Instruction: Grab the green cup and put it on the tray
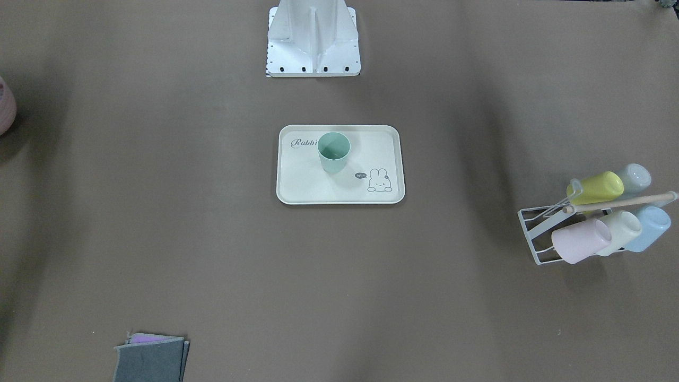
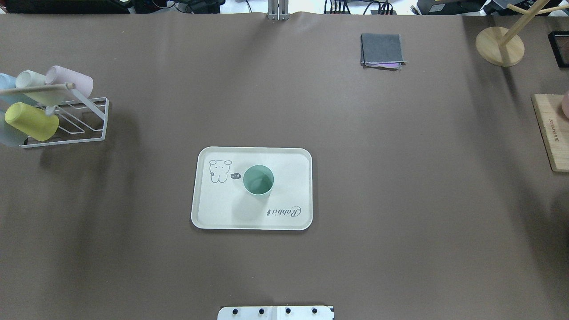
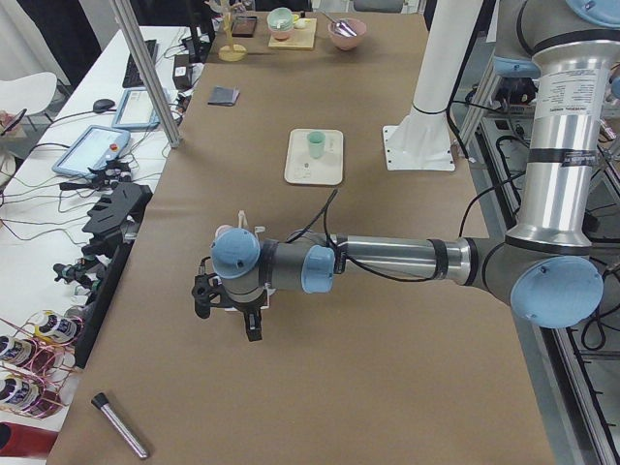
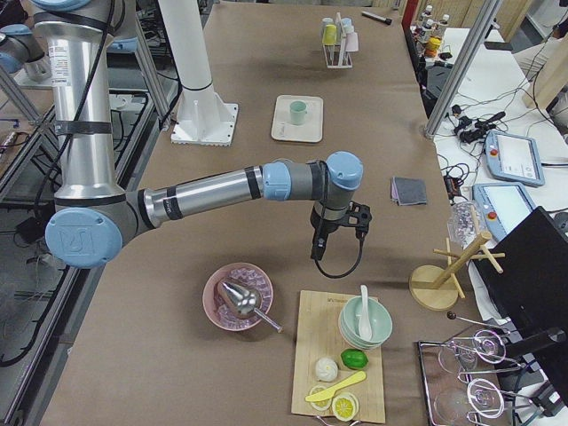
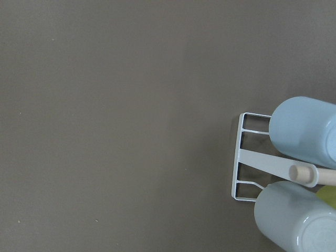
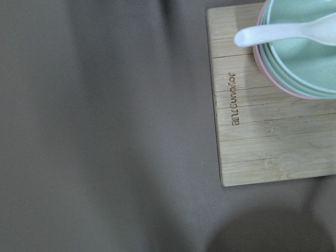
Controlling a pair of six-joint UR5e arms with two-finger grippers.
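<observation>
Green cup [image 1: 333, 151] stands upright on the tray [image 1: 313, 185], mouth up, just beside the "Rabbit" script. Left gripper [image 3: 229, 312] is by the cup rack [image 1: 536, 233], right gripper [image 4: 335, 235] near the wooden board [image 6: 262, 131]. Both show in side views only, jaws wide open, holding nothing.

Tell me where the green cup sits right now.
In the overhead view's middle, the green cup stands upright on the tray, between the bunny drawing and the Rabbit script.
</observation>
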